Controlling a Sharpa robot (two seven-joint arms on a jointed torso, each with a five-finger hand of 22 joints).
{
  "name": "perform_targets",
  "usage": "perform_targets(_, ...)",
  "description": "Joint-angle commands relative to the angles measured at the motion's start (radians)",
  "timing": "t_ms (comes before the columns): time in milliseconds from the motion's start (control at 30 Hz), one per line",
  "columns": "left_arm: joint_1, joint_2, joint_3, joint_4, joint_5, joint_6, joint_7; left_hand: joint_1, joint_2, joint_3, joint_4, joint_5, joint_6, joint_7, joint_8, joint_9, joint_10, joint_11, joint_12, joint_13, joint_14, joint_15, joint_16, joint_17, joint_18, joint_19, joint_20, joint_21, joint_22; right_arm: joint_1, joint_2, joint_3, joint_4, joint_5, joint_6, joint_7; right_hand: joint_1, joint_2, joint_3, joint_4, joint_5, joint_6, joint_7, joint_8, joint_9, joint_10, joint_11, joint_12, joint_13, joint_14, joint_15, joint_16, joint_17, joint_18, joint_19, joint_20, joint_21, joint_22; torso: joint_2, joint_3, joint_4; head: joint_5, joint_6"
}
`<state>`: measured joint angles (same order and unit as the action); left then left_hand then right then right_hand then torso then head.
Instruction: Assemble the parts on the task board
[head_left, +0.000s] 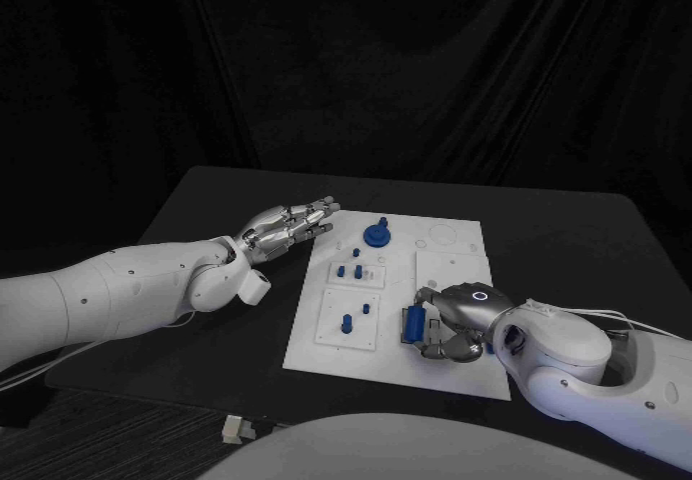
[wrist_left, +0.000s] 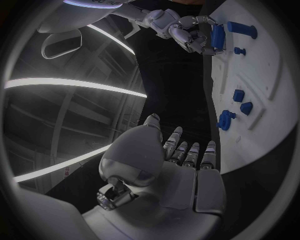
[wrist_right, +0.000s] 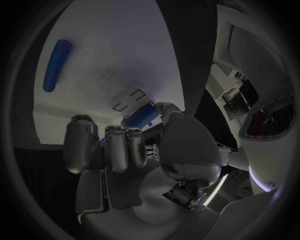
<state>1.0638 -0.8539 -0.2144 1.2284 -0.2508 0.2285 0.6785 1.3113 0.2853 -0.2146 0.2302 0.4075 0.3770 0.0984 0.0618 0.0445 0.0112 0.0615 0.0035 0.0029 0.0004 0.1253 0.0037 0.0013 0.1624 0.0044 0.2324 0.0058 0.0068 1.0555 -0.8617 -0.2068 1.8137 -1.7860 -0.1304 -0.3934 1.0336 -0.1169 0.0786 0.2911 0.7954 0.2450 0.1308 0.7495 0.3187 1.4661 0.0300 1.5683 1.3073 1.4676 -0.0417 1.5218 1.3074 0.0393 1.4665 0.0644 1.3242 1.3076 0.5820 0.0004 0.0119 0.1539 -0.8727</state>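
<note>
Now | R hand (head_left: 450, 325) grips blue part (head_left: 413, 326) over task board (head_left: 447, 270); L hand (head_left: 289, 226) spread

task board (head_left: 454, 262): matt white | parts (head_left: 376, 236): smooth blue plastic | table (head_left: 577, 240): matt black

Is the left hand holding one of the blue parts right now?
No, the left hand hovers with fingers spread at the task board's far left edge, holding nothing; the right hand grips a blue part.
</note>
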Motion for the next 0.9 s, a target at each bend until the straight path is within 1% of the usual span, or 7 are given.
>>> perform_targets(33, -0.002, 0.001, 0.001, 0.0, 0.006, 0.011, 0.044, 0.005, 0.001, -0.001, -0.005, 0.004, 0.005, 0.003, 0.005, 0.001, -0.002, 0.008, -0.001, 0.0, 0.0, 0.009, -0.004, -0.001, 0.015, 0.0, 0.01, -0.002, 0.001, -0.004, -0.003, -0.001, 0.005, -0.007, 0.007, -0.025, -0.01, 0.0, -0.01, -0.002, -0.017, -0.026, 0.004, -0.03, -0.028, 0.105, 0.003, 0.003, 0.263, 0.077, 0.005, -0.006, 0.161, 0.019, -0.001, 0.007, -0.007, 0.186, 0.0, 0.0004, 0.0002, 0.0, 0.0)
perform_targets(167, -0.002, 0.001, 0.001, -0.002, 0.006, 0.011, 0.043, 0.005, 0.003, 0.0, -0.004, 0.004, 0.005, 0.004, 0.006, 0.001, -0.002, 0.008, -0.001, 0.0, 0.0, 0.009, -0.004, -0.001, 0.015, 0.0, 0.01, -0.002, 0.001, -0.004, -0.005, -0.001, 0.008, -0.007, -0.002, -0.025, -0.006, -0.005, -0.028, 0.0, -0.059, -0.096, 0.011, -0.123, -0.092, 0.105, 0.007, 0.003, 0.263, 0.076, 0.009, -0.007, 0.16, 0.019, -0.002, 0.01, -0.011, 0.185, 0.0, 0.0002, 0.0002, 0.001, 0.0)
perform_targets(200, -0.002, 0.001, 0.001, -0.002, 0.006, 0.011, 0.043, 0.005, 0.003, 0.0, -0.004, 0.004, 0.005, 0.004, 0.006, 0.001, -0.002, 0.008, -0.001, 0.0, 0.0, 0.009, -0.004, -0.001, 0.015, 0.0, 0.01, -0.002, 0.001, -0.004, -0.006, -0.001, 0.009, -0.007, -0.004, -0.025, 0.002, -0.011, -0.046, 0.001, -0.151, -0.119, 0.014, -0.163, -0.116, 0.105, 0.01, 0.003, 0.263, 0.076, 0.011, -0.008, 0.158, 0.02, -0.003, 0.011, -0.014, 0.184, 0.0, 0.0002, 0.0002, 0.001, 0.0)
perform_targets(300, -0.002, 0.002, 0.001, -0.003, 0.006, 0.012, 0.043, 0.005, 0.003, 0.0, -0.004, 0.004, 0.005, 0.004, 0.006, 0.001, -0.002, 0.008, -0.001, 0.0, 0.0, 0.009, -0.004, -0.001, 0.015, 0.0, 0.01, -0.002, 0.001, -0.005, -0.008, -0.001, 0.012, -0.007, -0.011, -0.025, 0.013, -0.036, -0.09, 0.003, -0.321, -0.143, 0.015, -0.205, -0.145, 0.105, 0.01, 0.003, 0.263, 0.076, 0.013, -0.009, 0.157, 0.02, -0.004, 0.012, -0.016, 0.184, 0.0, 0.0, 0.0002, 0.002, 0.0)
perform_targets(400, -0.002, 0.001, 0.001, -0.003, 0.006, 0.011, 0.042, 0.005, 0.003, 0.0, -0.004, 0.004, 0.005, 0.004, 0.006, 0.001, -0.002, 0.008, -0.001, 0.0, 0.0, 0.009, -0.004, -0.001, 0.015, 0.0, 0.01, -0.002, 0.001, -0.005, -0.011, -0.001, 0.014, -0.007, -0.022, -0.024, 0.021, -0.062, -0.117, 0.007, -0.407, -0.142, 0.015, -0.201, -0.154, 0.105, 0.012, 0.003, 0.263, 0.076, 0.013, -0.009, 0.158, 0.02, -0.003, 0.014, -0.016, 0.184, 0.0, 0.0001, 0.0001, 0.002, 0.0)
perform_targets(700, -0.002, 0.0, 0.001, -0.003, 0.006, 0.01, 0.039, 0.004, 0.005, 0.003, -0.003, 0.004, 0.004, 0.004, 0.006, 0.001, -0.003, 0.009, -0.001, 0.0, 0.0, 0.01, -0.004, -0.001, 0.015, 0.0, 0.011, -0.002, 0.001, -0.006, -0.026, -0.001, 0.024, -0.007, -0.073, -0.016, 0.045, -0.042, -0.105, 0.006, -0.442, -0.119, 0.014, -0.153, -0.156, 0.105, 0.011, 0.003, 0.263, 0.076, 0.013, -0.009, 0.157, 0.021, -0.004, 0.014, -0.018, 0.183, 0.0, 0.0001, 0.0002, 0.003, 0.0)
perform_targets(900, -0.002, 0.001, 0.001, -0.004, 0.006, 0.01, 0.038, 0.005, 0.006, 0.004, -0.004, 0.005, 0.004, 0.004, 0.006, 0.001, -0.003, 0.009, -0.001, 0.0, 0.0, 0.01, -0.004, -0.001, 0.015, 0.0, 0.011, -0.002, 0.001, -0.007, -0.034, -0.001, 0.032, -0.007, -0.103, -0.008, 0.11, 0.001, -0.073, -0.002, -0.352, -0.055, 0.011, -0.039, -0.145, 0.105, 0.009, 0.003, 0.263, 0.077, 0.011, -0.007, 0.162, 0.02, -0.001, 0.012, -0.015, 0.185, 0.0, 0.0002, -0.0001, 0.002, 0.0)
